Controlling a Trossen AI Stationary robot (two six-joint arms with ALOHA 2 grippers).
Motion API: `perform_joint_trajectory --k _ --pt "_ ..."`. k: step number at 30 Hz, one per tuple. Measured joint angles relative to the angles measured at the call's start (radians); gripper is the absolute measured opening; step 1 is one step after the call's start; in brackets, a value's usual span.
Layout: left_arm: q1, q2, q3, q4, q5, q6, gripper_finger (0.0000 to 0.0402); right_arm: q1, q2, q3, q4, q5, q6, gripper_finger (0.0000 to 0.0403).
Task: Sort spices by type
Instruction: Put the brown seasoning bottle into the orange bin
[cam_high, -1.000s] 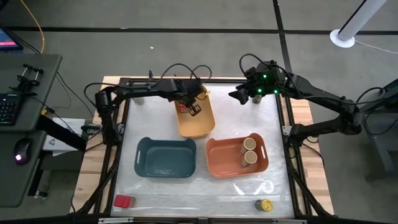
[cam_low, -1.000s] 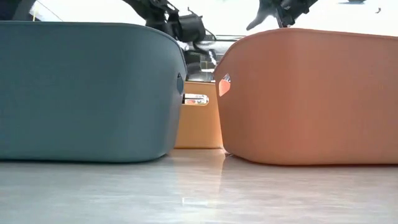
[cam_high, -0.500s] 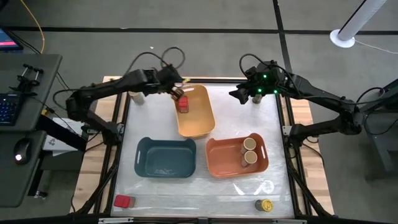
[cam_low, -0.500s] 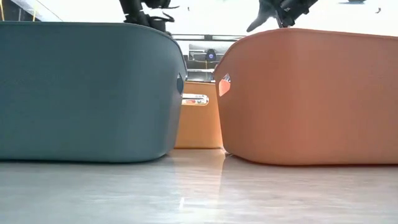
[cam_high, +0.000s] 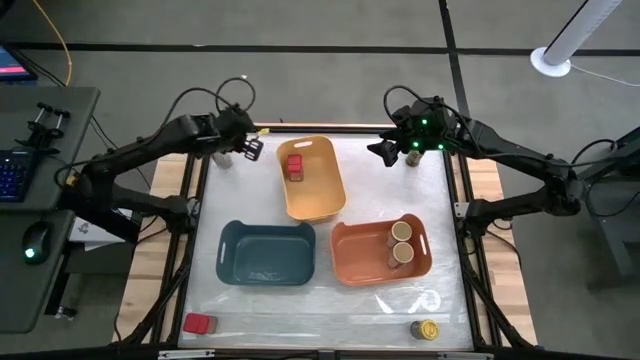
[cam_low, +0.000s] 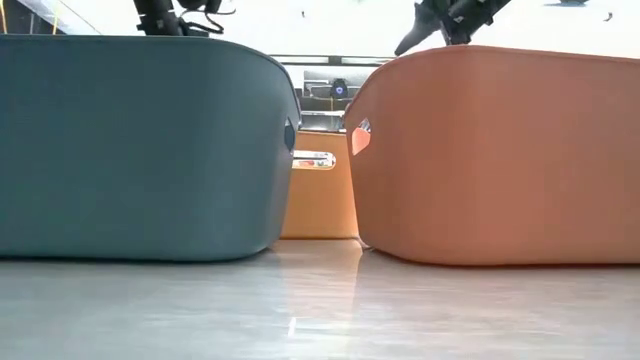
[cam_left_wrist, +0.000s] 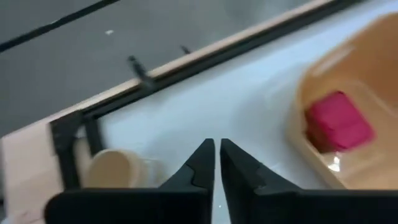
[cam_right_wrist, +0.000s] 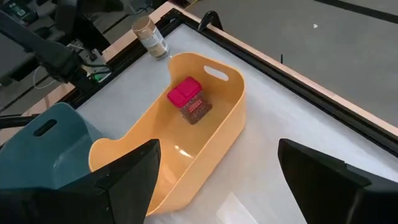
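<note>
My left gripper (cam_high: 250, 148) (cam_left_wrist: 216, 152) is shut and empty above the table's far left corner, beside a tan-lidded jar (cam_high: 222, 155) (cam_left_wrist: 115, 169) standing on the table's edge. A red tin (cam_high: 294, 166) (cam_right_wrist: 186, 98) stands upright in the yellow bin (cam_high: 325, 205). My right gripper (cam_high: 383, 152) (cam_right_wrist: 217, 186) hovers open over the far right of the table, facing the yellow bin. Two tan-lidded jars (cam_high: 402, 243) stand in the orange bin (cam_high: 350, 262). Another red tin (cam_high: 200, 323) lies at the near left edge. A yellow-lidded jar (cam_high: 427, 329) stands at the near right edge.
The teal bin (cam_high: 240, 240) (cam_low: 130, 150) sits near left of centre, with the orange bin (cam_low: 500, 150) to its right; both fill the low view. Bare tabletop lies along the near edge between the red tin and the yellow-lidded jar. A black frame rims the table.
My left gripper has drawn back from over the yellow bin toward the table's far left corner, ending beside the tan-lidded jar. The red tin stays upright in the yellow bin. My right arm has kept still.
</note>
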Motion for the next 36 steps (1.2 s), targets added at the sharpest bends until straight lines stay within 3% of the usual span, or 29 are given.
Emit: perform_joint_trajectory --k 5,14,18,23,31,36 --pt "0.092 0.008 0.000 -0.052 0.030 -0.002 0.0083 0.000 0.042 0.000 0.007 -0.006 -0.003 0.0319" --pt "0.163 0.040 0.000 -0.183 0.040 -0.043 0.0251 0.000 0.128 0.000 0.007 -0.059 -0.088 0.0319" --pt "0.183 0.065 0.000 -0.225 -0.011 -0.133 0.0299 -0.001 0.160 0.000 0.024 -0.066 -0.130 0.0319" --pt "0.207 0.112 -0.021 -0.245 -0.064 -0.298 0.0313 -0.015 0.191 0.000 0.051 -0.114 -0.156 0.0319" --pt "0.206 0.135 -0.170 -0.163 -0.107 -0.558 0.0314 -0.047 0.206 0.000 0.055 -0.117 -0.166 0.0319" --pt "0.204 0.134 -0.202 -0.064 -0.154 -0.612 0.0314 -0.062 0.206 0.000 0.055 -0.128 -0.182 0.0319"
